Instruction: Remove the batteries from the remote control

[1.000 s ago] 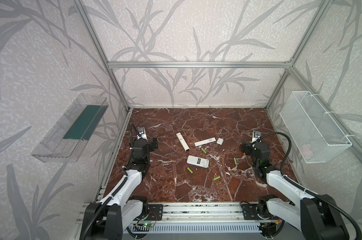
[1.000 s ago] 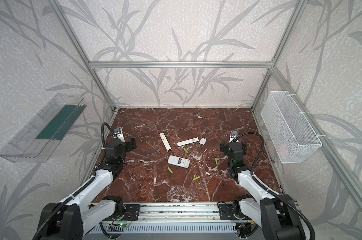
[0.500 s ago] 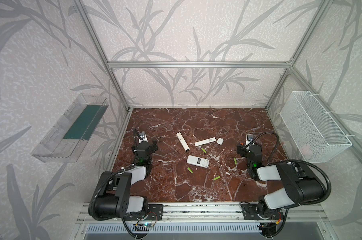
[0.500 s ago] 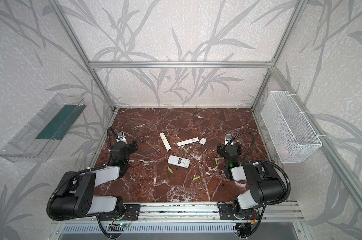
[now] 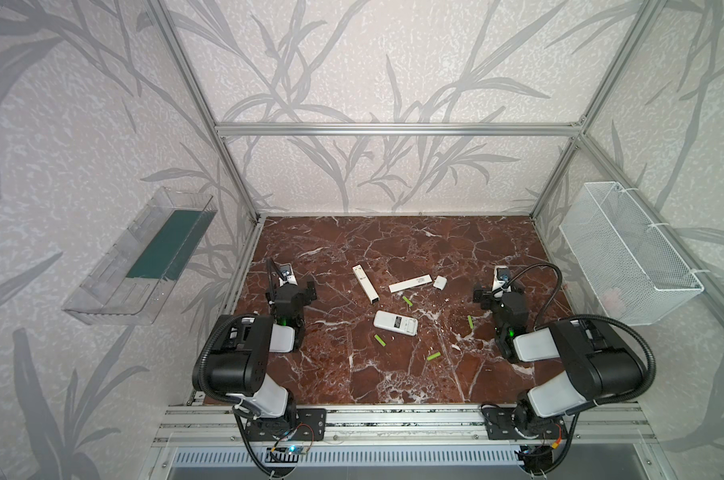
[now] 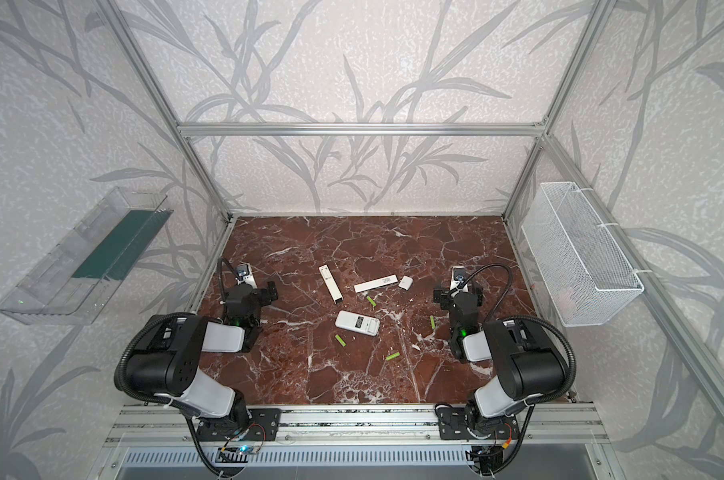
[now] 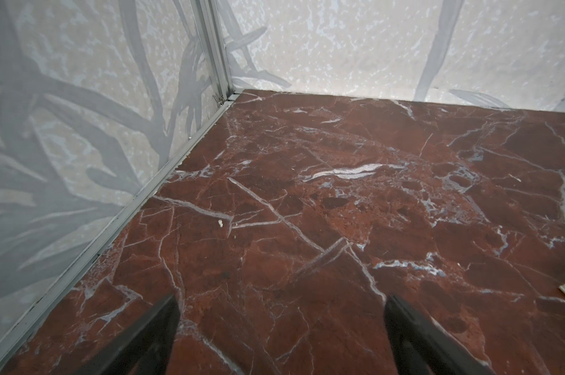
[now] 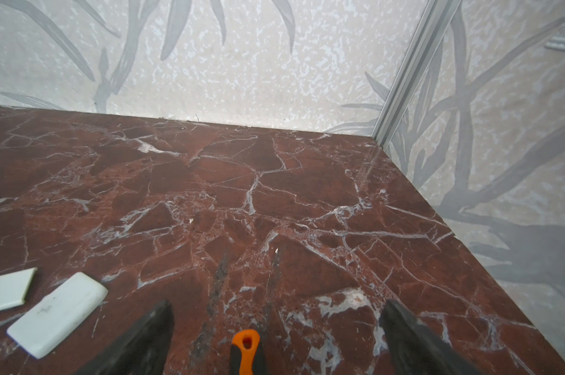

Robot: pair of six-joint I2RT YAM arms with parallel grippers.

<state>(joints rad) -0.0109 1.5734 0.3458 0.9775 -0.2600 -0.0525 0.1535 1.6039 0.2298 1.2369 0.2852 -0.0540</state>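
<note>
A wide white remote control [image 5: 395,323] [image 6: 357,323] lies mid-table. Behind it lie a slim white remote [image 5: 365,282], a long white strip [image 5: 410,283] and a small white cover [image 5: 440,282] [image 8: 58,313]. Several lime-green batteries lie loose on the marble around the wide remote, such as one [image 5: 407,301], another [image 5: 470,322] and a third [image 5: 379,340]. My left gripper [image 5: 290,287] [image 7: 281,302] stands open over bare marble at the left. My right gripper [image 5: 499,291] [image 8: 279,305] stands open at the right. An orange-and-black tool handle [image 8: 246,347] shows between its fingers, touching neither.
A clear shelf [image 5: 144,257] hangs on the left wall and a white wire basket [image 5: 626,253] on the right wall. Aluminium posts stand at the back corners. A metal rail [image 5: 393,415] runs along the front edge, where both arm bases sit.
Both arms have folded back, their elbows now bulking low near the front rail. The grippers stay low near the same side spots. Remotes and batteries have not moved.
</note>
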